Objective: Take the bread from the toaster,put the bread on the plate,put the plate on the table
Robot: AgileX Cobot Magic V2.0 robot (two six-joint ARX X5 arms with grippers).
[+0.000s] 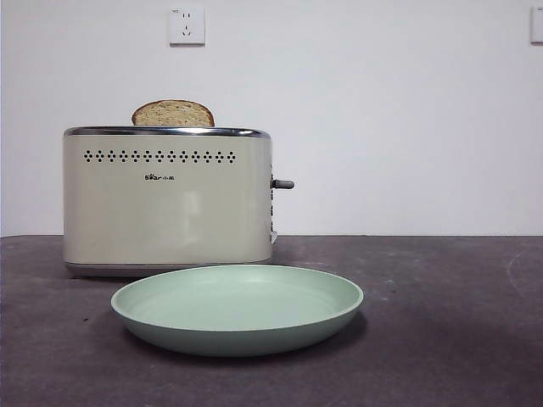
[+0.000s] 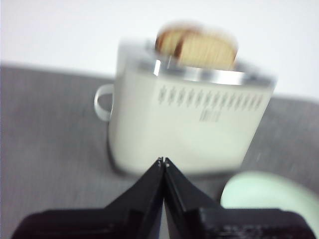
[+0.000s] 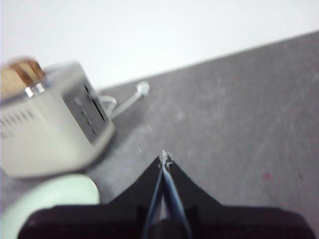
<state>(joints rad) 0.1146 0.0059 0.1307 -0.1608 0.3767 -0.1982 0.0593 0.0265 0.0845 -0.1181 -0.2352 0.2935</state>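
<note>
The bread (image 1: 173, 114) stands upright in the cream toaster (image 1: 167, 202), its domed top showing above the chrome rim. The mint-green plate (image 1: 237, 307) lies on the dark table (image 1: 450, 322) just in front of the toaster. In the left wrist view my left gripper (image 2: 162, 162) is shut and empty, a short way from the toaster (image 2: 189, 119) with the bread (image 2: 199, 47) above it and the plate's edge (image 2: 269, 196) beside it. In the right wrist view my right gripper (image 3: 164, 158) is shut and empty, over bare table beside the toaster (image 3: 50, 124) and plate (image 3: 50, 201). Neither gripper shows in the front view.
The toaster's grey lever (image 1: 283, 183) sticks out on its right side. A white wall with a socket (image 1: 187, 25) stands behind the table. The toaster's white cord (image 3: 130, 99) lies on the table behind it.
</note>
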